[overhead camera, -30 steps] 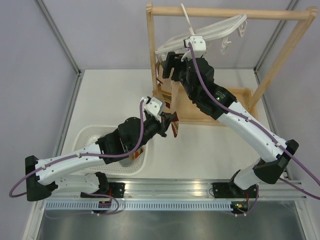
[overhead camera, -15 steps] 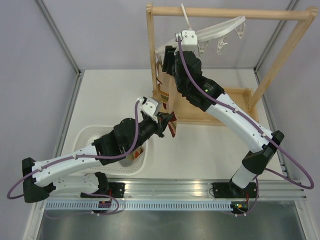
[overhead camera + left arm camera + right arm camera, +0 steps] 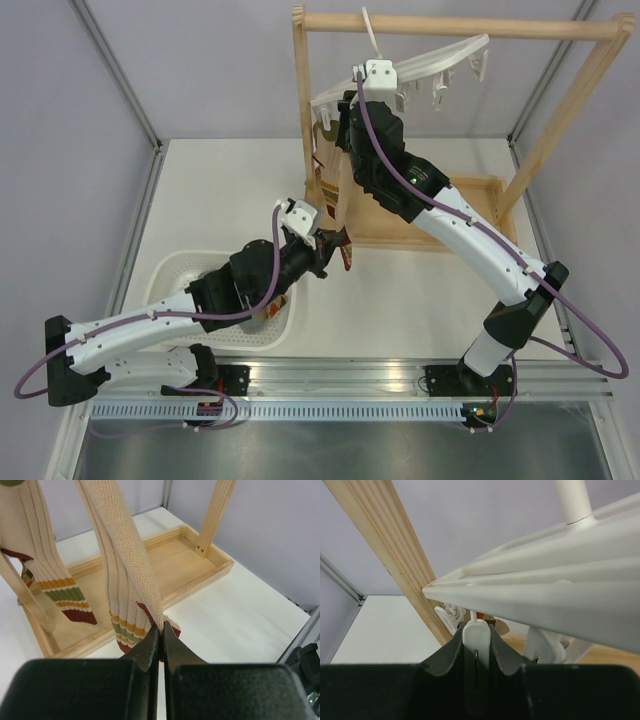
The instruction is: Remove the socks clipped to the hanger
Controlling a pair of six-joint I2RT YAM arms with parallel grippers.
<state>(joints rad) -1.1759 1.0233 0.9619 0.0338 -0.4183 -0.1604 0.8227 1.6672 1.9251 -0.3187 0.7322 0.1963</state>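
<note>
A cream sock (image 3: 127, 570) with olive, orange and red stripes hangs from the white hanger (image 3: 430, 62). My left gripper (image 3: 161, 630) is shut on its lower end, just in front of the wooden tray (image 3: 200, 572). In the top view that gripper (image 3: 337, 243) sits below the hanging socks (image 3: 335, 190). A second striped sock (image 3: 42, 565) hangs to the left. My right gripper (image 3: 476, 629) is up under the hanger frame (image 3: 560, 580), shut on a dangling white clip (image 3: 476, 650). Seen from above, the right gripper (image 3: 338, 115) is at the hanger's left end.
The hanger hooks over the light wooden rack (image 3: 450, 25), whose post (image 3: 395, 545) stands just left of the right gripper. A white perforated basket (image 3: 185, 275) lies under the left arm. More white clips (image 3: 440, 92) dangle further right along the frame.
My right gripper shifted toward the hanger's left end and closed on the clip. The left gripper, still shut on the sock, barely moved.
</note>
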